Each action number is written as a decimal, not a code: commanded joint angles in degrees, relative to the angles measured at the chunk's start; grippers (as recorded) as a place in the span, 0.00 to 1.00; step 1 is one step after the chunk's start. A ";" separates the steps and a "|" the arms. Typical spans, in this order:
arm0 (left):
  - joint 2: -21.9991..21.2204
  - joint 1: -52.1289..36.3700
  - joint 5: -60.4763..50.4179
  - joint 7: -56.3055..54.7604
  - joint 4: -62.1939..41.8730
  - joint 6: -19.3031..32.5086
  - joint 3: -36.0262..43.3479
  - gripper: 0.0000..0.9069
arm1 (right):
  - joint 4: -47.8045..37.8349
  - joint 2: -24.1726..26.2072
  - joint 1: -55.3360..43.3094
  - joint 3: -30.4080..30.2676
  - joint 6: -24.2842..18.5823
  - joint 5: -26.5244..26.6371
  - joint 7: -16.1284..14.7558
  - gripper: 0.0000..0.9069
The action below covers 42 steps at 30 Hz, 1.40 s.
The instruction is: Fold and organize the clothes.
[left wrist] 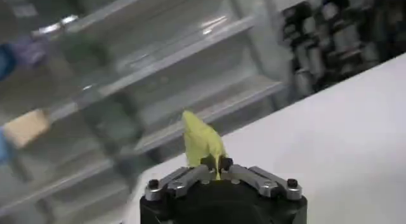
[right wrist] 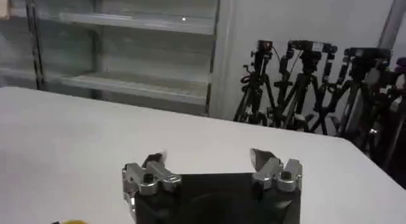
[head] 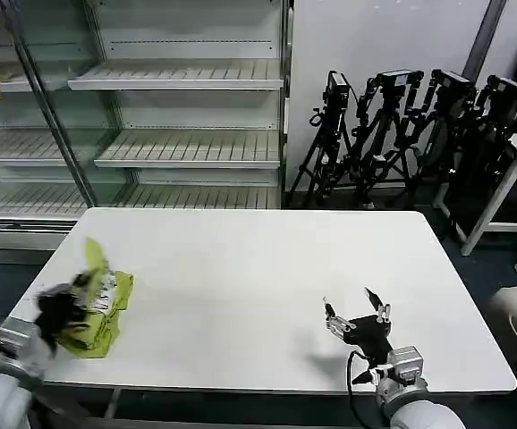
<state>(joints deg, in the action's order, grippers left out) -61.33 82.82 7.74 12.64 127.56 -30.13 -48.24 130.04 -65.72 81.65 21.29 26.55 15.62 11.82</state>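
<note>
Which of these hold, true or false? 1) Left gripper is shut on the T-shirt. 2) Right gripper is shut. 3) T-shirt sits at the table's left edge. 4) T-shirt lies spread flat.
1) True: the left gripper pinches the T-shirt.
2) False: the right gripper is open, holding nothing.
3) True: it is bunched near the left edge of the table.
4) False: it is crumpled, one part lifted.

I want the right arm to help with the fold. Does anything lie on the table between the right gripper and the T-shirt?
Nothing visible: bare white table lies between the open right gripper and the T-shirt, which the left gripper pinches at the table's left edge.
</note>
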 commanded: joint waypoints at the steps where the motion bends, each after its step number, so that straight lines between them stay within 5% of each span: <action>1: -13.20 -0.09 -8.39 -5.36 8.26 -0.85 37.58 0.01 | 0.58 -0.19 0.68 0.86 0.30 -0.40 0.13 1.00; 12: -17.35 -11.92 -5.19 -15.73 -4.97 -2.31 41.48 0.02 | 1.56 -0.74 -0.98 0.85 0.67 -1.80 1.80 1.00; 13: -17.36 -12.29 -4.40 -16.25 -4.99 -2.58 41.51 1.00 | 1.69 -0.66 -1.17 0.66 0.19 -2.00 2.00 1.00; 24: -18.10 -13.76 6.69 -18.29 -0.71 -1.12 42.46 1.00 | -3.13 -2.19 -9.26 1.08 -2.70 -4.72 -0.83 1.00; 31: -13.32 -14.13 8.10 -16.76 2.89 -0.13 32.54 1.00 | -4.36 -3.75 -10.45 0.23 -3.12 -5.82 -1.16 1.00; 37: -7.09 -12.17 -0.51 -8.07 -9.10 13.74 14.86 1.00 | -8.25 -4.92 -12.99 -0.26 -4.48 -8.46 -1.99 1.00; 42: -5.61 -10.84 0.81 -5.77 -16.45 19.30 9.11 1.00 | -11.76 -5.68 -14.84 -0.36 -7.37 -8.84 -3.26 1.00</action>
<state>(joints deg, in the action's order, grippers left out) -72.29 70.70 10.93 0.24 123.67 -24.33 -21.46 123.94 -70.30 70.45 21.05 22.83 8.83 9.88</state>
